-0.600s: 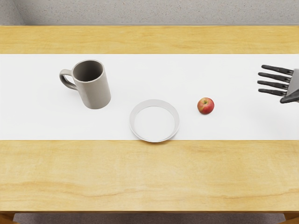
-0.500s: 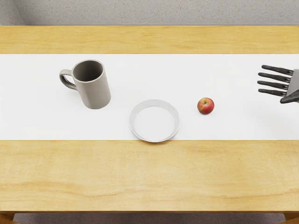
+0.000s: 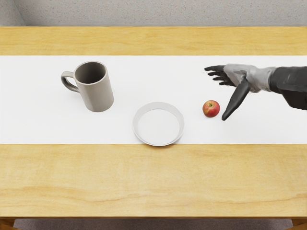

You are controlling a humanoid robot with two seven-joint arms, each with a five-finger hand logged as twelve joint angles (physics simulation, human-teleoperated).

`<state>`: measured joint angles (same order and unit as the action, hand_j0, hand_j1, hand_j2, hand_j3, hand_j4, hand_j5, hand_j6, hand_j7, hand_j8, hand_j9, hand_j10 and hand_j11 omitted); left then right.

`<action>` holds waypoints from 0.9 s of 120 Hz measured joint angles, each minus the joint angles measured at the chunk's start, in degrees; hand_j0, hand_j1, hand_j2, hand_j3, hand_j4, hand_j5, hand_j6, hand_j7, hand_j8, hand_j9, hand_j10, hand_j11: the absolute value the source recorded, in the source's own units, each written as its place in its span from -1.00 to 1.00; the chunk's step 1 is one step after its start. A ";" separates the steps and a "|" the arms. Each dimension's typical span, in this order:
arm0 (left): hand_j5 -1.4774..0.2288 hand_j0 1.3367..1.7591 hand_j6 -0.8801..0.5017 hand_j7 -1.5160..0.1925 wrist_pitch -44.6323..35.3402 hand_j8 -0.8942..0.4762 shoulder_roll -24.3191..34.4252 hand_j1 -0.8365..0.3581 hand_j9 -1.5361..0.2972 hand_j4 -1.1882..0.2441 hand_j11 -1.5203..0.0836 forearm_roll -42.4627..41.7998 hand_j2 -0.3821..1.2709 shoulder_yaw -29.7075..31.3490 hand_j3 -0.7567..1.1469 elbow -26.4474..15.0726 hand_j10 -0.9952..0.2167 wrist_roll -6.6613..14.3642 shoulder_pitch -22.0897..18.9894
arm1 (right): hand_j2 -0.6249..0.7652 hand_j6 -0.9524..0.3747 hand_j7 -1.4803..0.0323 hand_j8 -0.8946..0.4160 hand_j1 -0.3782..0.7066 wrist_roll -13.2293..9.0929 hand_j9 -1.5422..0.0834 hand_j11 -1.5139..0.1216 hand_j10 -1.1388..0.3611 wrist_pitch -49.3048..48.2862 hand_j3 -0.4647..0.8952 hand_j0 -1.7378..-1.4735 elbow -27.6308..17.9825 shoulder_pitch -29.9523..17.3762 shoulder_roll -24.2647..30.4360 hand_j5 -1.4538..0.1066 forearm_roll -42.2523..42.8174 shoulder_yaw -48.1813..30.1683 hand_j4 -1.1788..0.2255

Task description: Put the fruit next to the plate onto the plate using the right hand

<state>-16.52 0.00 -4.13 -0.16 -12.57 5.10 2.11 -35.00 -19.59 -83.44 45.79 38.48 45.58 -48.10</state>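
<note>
I see my right hand (image 3: pixel 236 79) spread wide, holding nothing, thumb angled down just beside the red apple (image 3: pixel 211 109). The apple rests on the white runner (image 3: pixel 144 67), right of the plate (image 3: pixel 158 105), not touching it.

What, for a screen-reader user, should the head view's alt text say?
An open right hand, fingers spread, is poised just right of a red apple, which lies on a white table runner beside an empty white plate. A grey mug stands farther left on the runner, on a wooden table.
</note>
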 joint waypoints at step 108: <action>0.73 0.52 0.27 0.77 0.00 0.30 0.00 0.98 0.68 0.66 0.90 0.00 -0.54 -0.02 -0.20 0.00 0.64 0.00 0.07 | -0.17 0.06 0.54 -0.01 -0.41 0.00 0.51 0.47 0.19 36.16 -0.32 -0.40 4.92 1.80 -11.81 0.46 22.59 25.18 0.33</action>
<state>-16.52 0.00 -4.12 -0.18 -12.57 5.10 2.18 -35.00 16.57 -78.53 47.59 26.67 68.17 -22.91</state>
